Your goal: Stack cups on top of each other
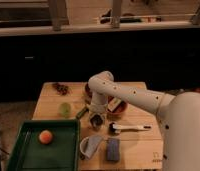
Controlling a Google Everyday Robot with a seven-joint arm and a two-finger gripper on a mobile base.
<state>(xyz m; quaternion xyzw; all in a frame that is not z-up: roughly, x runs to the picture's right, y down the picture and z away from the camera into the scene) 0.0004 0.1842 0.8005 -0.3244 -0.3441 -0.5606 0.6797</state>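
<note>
Tool [96, 115]: low over surface [143, 141]; we cannot tell its grip. Grey cup [96, 122]: at tool's tip, as we read it. Green cup [66, 108]: leftward in view, near tool, apart.

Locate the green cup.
In the camera view, the green cup stands left on the table, just beyond the green tray; the pincer hangs to its right.

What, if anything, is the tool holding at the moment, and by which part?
That cannot be told: the tool is down at the table, right of the green cup, its tip unclear.
</note>
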